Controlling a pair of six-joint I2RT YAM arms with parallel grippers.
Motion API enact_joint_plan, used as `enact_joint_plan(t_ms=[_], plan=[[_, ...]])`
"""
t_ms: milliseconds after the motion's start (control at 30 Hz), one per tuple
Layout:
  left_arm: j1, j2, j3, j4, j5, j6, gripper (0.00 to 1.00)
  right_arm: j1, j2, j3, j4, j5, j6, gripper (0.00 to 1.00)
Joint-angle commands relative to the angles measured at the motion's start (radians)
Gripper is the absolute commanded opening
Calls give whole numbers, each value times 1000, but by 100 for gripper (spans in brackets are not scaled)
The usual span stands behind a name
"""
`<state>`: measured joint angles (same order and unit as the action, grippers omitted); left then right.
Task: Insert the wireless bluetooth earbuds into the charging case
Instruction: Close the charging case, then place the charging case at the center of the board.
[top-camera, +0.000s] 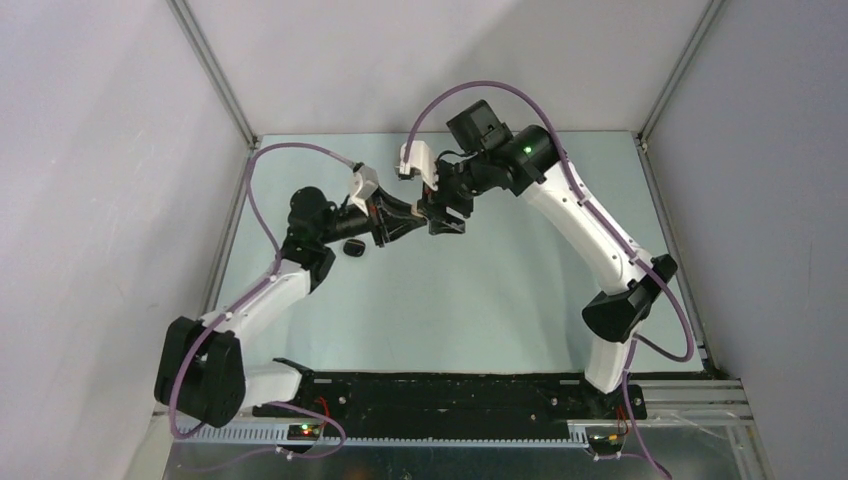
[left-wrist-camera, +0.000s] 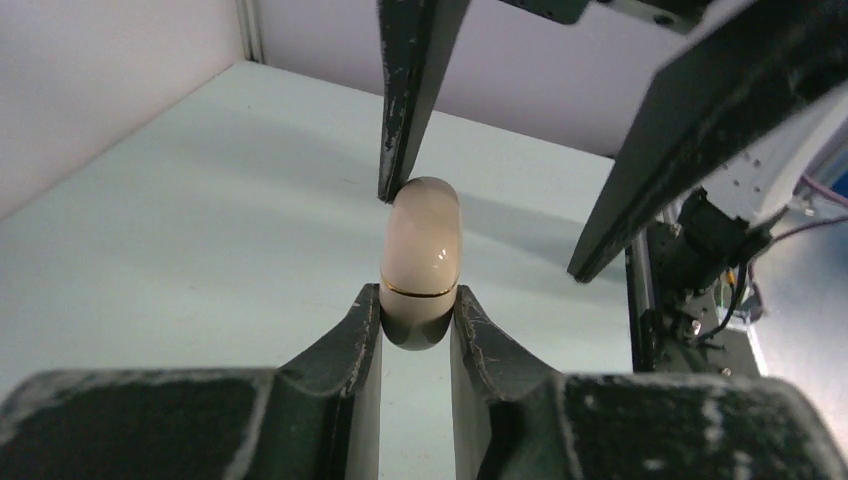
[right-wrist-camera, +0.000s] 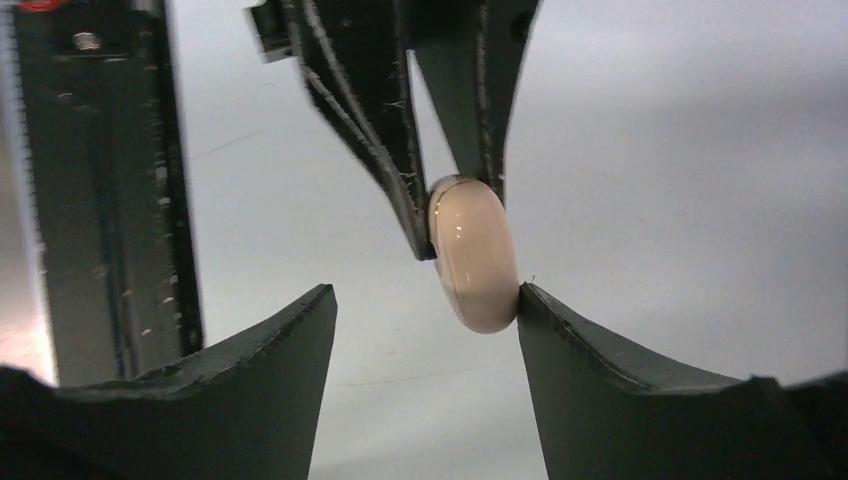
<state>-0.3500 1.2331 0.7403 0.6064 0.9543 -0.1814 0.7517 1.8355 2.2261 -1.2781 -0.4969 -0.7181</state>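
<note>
Left fingers (left-wrist-camera: 356, 340) pinch the shut charging case (left-wrist-camera: 421, 262); right fingers (right-wrist-camera: 285, 350) are spread around it. Inserting the earbuds seems not yet begun.

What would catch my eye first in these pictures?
Above the table, the left gripper pinches one end of a smooth beige case, while the right gripper stands open around the other end, one finger touching it. A small dark thing lies on the table beside the left arm.
</note>
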Motion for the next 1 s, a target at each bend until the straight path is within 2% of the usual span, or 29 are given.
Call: enact_joint_plan(t_ms=[0, 33, 67, 167, 267, 367, 533, 633, 700, 800, 833, 900, 933, 967], plan=[[28, 59, 46, 31, -160, -164, 1, 25, -63, -96, 145, 244, 98, 71], [30, 72, 42, 27, -155, -157, 2, -2, -64, -114, 170, 316, 124, 74], [31, 103, 42, -6, -150, -151, 2, -25, -63, -115, 195, 318, 180, 75], [40, 188, 59, -126, -155, -153, 1, -167, -81, -140, 219, 218, 329, 79], [42, 326, 73, -190, -127, -238, 2, -232, -135, -196, 237, 178, 358, 98], [41, 429, 105, -194, -79, -310, 3, -297, -171, -249, 240, 120, 401, 99], [41, 645, 247, -255, 21, -400, 9, -341, -208, -311, 225, 94, 412, 99], [42, 727, 293, -361, -13, -423, 16, -348, -216, -330, 214, 91, 392, 99], [41, 764, 323, -468, -55, -403, 23, -353, -216, -332, 210, 93, 391, 99], [40, 773, 385, -667, -207, -305, 45, -373, -210, -323, 207, 120, 424, 99], [42, 762, 391, -719, -228, -288, 49, -379, -205, -316, 206, 123, 437, 99], [44, 740, 419, -810, -296, -240, 70, -403, -196, -291, 200, 115, 467, 99], [48, 727, 449, -845, -307, -193, 92, -421, -195, -273, 204, 108, 479, 99], [52, 697, 467, -925, -339, -163, 96, -428, -195, -266, 211, 110, 488, 99]])
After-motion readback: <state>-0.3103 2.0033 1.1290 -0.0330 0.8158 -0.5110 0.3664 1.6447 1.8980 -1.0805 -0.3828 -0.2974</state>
